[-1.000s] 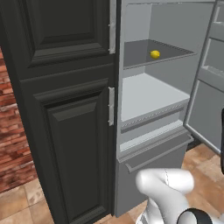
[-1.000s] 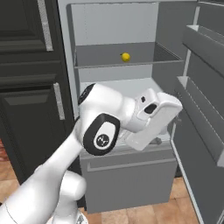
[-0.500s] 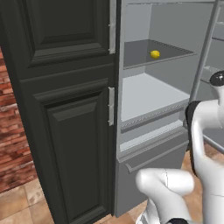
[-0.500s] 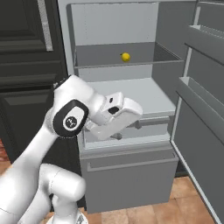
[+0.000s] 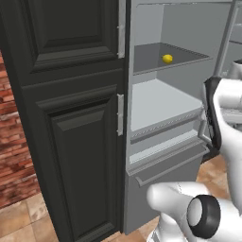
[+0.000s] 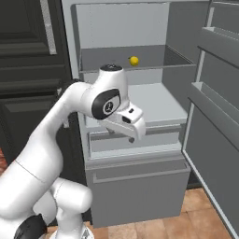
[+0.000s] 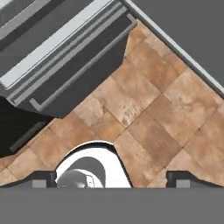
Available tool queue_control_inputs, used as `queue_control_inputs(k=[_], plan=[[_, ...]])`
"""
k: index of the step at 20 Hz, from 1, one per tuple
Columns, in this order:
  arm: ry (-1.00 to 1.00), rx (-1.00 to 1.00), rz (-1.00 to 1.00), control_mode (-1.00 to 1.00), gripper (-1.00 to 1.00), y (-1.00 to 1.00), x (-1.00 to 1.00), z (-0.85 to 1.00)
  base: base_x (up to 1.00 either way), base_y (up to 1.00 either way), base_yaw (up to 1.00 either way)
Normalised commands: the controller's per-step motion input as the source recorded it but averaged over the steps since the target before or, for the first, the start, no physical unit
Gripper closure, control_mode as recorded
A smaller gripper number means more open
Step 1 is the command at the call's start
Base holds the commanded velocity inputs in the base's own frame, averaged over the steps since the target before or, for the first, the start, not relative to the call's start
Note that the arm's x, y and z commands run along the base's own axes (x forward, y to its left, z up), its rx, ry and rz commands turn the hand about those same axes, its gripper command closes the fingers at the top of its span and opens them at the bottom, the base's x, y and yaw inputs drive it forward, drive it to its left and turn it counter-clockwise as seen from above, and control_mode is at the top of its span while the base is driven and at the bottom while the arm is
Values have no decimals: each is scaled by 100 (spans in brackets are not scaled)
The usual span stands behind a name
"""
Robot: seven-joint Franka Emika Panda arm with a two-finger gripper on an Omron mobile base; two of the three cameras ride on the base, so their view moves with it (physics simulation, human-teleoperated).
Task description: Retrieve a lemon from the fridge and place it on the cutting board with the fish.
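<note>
up on the top dark grey shelf (image 6: 135, 66) of the tall matte-grey fridge (image 5: 165, 156) we see the small bright yellow lemon (image 5: 167, 58), sitting alone toward the front. from the right side we see the lemon (image 6: 134, 60) again, a bit above and behind our arm's round white joint. our fridge stands open, and its grey door with ledges (image 6: 215, 116) swings out on the right. below the lemon's shelf is a wider, lighter shelf (image 5: 160, 101), and under that a closed grey drawer with a long bar handle (image 6: 140, 175). our white arm (image 6: 56, 154) bends up in front of the fridge, and our gripper (image 6: 131, 138) hangs near the front edge of the lighter shelf, pointing down, well below the lemon. looking down along our hand, we see our two small dark finger tips (image 7: 43, 178) far apart with nothing between them, so our gripper is open wide and holds nothing. under the hand we see brown floor tiles (image 7: 148, 118) and the grey front of the fridge drawer. left of the fridge stands a tall black panelled cabinet with silver handles (image 5: 71, 118), and past it a bit of red brick wall (image 5: 14, 156).
</note>
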Motion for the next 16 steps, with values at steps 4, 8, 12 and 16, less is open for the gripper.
queue_control_inputs(k=[4,8,12,16], plan=[[-19,63,-28,-100,-100,35,37,-21,0,0,0],[-33,6,-6,-100,-100,98,0,-13,0,0,0],[-9,-25,-3,-100,-100,78,-3,7,0,0,0],[-2,-46,-1,-100,-100,77,-20,0,0,0,0]])
